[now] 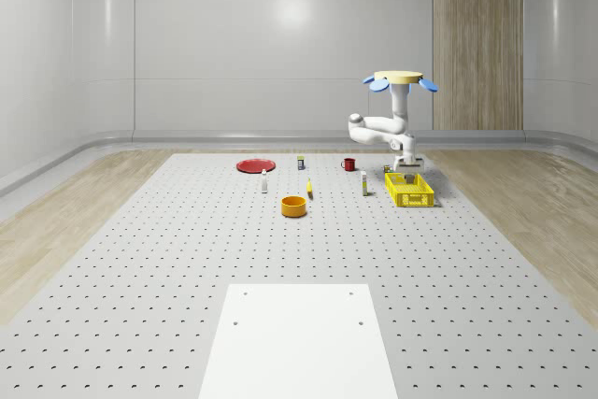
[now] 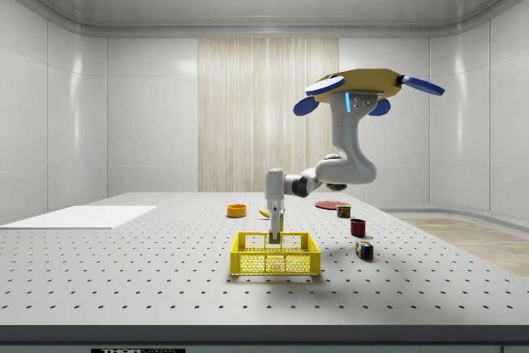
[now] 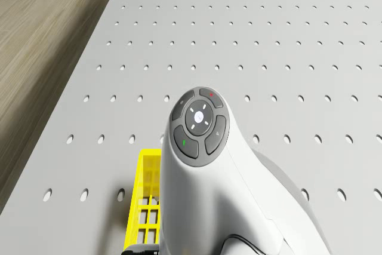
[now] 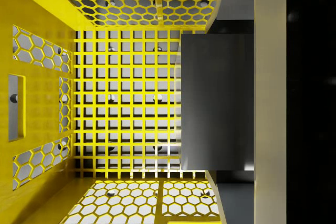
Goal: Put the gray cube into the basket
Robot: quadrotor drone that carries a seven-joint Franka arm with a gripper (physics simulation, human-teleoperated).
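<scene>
The drone point(image 1: 404, 79) hovers above the table just behind the yellow mesh basket point(image 1: 409, 195), its white arm bent downward. My gripper point(image 2: 275, 238) hangs over the basket point(image 2: 264, 263), its fingertips about level with the rim. In the wrist view the gray cube point(image 4: 216, 100) sits between dark finger pads point(image 4: 233, 26) that press on two opposite faces, above the basket's grid floor point(image 4: 126, 103). The gripper is shut on the cube. The drone view looks down the arm point(image 3: 200, 147) with a corner of the basket point(image 3: 143, 207) beside it.
An orange bowl point(image 1: 294, 206), a red plate point(image 1: 254, 165), a red mug point(image 1: 348, 163), a can point(image 1: 301, 163) and two small bottles point(image 1: 264, 184) stand on the whole-scene view's left of the basket. A multicoloured cube point(image 2: 364, 250) lies near it. A white sheet point(image 1: 299, 343) covers the front.
</scene>
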